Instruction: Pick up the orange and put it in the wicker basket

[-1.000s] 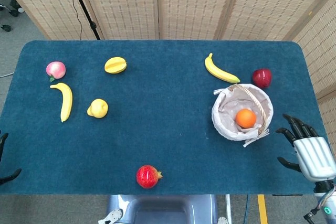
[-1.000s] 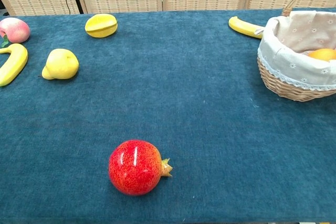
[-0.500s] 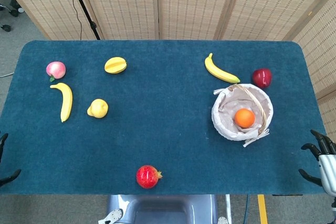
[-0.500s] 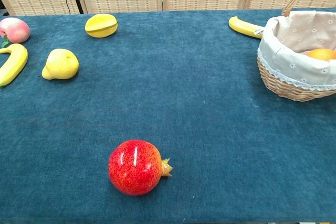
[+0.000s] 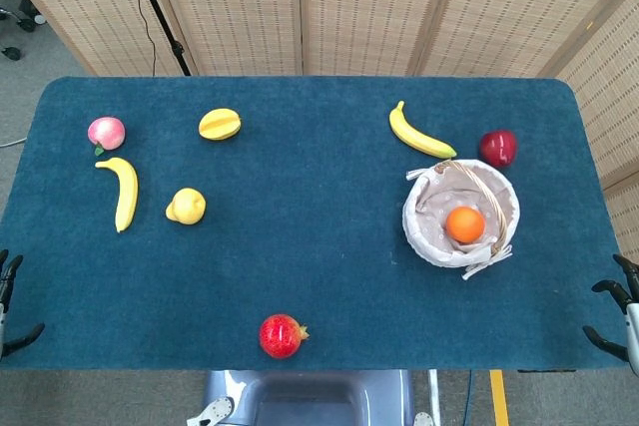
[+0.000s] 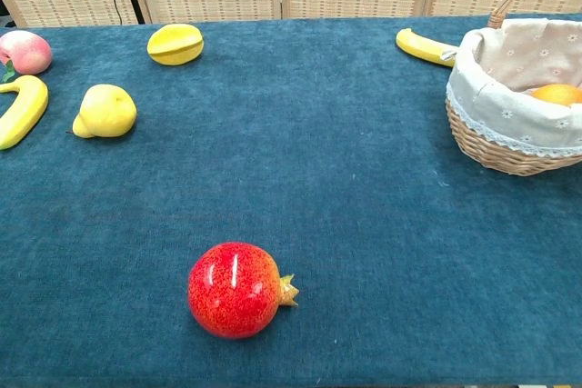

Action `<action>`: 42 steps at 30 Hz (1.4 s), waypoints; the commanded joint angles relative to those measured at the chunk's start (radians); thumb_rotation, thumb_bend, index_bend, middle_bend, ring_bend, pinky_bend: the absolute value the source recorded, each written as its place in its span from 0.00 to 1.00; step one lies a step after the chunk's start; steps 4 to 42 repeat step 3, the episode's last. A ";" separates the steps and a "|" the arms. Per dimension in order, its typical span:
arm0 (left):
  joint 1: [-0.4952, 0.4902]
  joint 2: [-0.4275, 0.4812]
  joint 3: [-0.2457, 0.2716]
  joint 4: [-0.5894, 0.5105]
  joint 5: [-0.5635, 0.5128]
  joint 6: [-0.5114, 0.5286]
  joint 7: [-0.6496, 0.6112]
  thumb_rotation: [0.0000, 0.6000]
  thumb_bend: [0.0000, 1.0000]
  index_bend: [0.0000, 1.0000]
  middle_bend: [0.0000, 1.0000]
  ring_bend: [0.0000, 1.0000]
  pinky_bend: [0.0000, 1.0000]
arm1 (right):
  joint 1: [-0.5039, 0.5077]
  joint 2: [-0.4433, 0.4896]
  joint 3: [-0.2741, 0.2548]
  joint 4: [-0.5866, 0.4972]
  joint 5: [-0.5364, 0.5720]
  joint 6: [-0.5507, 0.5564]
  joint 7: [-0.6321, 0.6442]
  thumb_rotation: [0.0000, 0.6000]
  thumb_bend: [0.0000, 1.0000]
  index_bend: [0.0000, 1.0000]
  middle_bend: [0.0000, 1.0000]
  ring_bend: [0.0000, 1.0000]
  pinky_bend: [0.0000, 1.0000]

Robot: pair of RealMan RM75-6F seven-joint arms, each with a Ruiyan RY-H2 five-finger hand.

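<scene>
The orange (image 5: 465, 223) lies inside the cloth-lined wicker basket (image 5: 423, 236) at the right of the blue table; in the chest view only the top of the orange (image 6: 556, 94) shows over the rim of the basket (image 6: 496, 147). My right hand (image 5: 623, 310) is at the frame's right edge, off the table's near right corner, its fingers spread and holding nothing. My left hand (image 5: 8, 298) shows only as dark fingertips at the left edge, apart and empty. Neither hand appears in the chest view.
A pomegranate (image 5: 281, 335) sits near the front edge. A banana (image 5: 417, 134) and a red apple (image 5: 497, 147) lie behind the basket. At the left are a peach (image 5: 106, 133), another banana (image 5: 124, 193), a yellow pear (image 5: 186, 206) and a starfruit (image 5: 219, 124).
My right hand has drawn back from beside the basket toward the right edge and near corner, now mostly out of the head view. The orange stays in the basket.
</scene>
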 commanded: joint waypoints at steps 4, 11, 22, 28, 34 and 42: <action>0.001 0.001 0.001 -0.005 0.004 0.004 0.002 1.00 0.00 0.00 0.00 0.00 0.00 | -0.004 -0.001 0.000 -0.001 -0.012 0.000 -0.002 1.00 0.00 0.40 0.14 0.16 0.24; 0.001 0.001 0.001 -0.005 0.004 0.004 0.002 1.00 0.00 0.00 0.00 0.00 0.00 | -0.004 -0.001 0.000 -0.001 -0.012 0.000 -0.002 1.00 0.00 0.40 0.14 0.16 0.24; 0.001 0.001 0.001 -0.005 0.004 0.004 0.002 1.00 0.00 0.00 0.00 0.00 0.00 | -0.004 -0.001 0.000 -0.001 -0.012 0.000 -0.002 1.00 0.00 0.40 0.14 0.16 0.24; 0.001 0.001 0.001 -0.005 0.004 0.004 0.002 1.00 0.00 0.00 0.00 0.00 0.00 | -0.004 -0.001 0.000 -0.001 -0.012 0.000 -0.002 1.00 0.00 0.40 0.14 0.16 0.24; 0.001 0.001 0.001 -0.005 0.004 0.004 0.002 1.00 0.00 0.00 0.00 0.00 0.00 | -0.004 -0.001 0.000 -0.001 -0.012 0.000 -0.002 1.00 0.00 0.40 0.14 0.16 0.24; 0.001 0.001 0.001 -0.005 0.004 0.004 0.002 1.00 0.00 0.00 0.00 0.00 0.00 | -0.004 -0.001 0.000 -0.001 -0.012 0.000 -0.002 1.00 0.00 0.40 0.14 0.16 0.24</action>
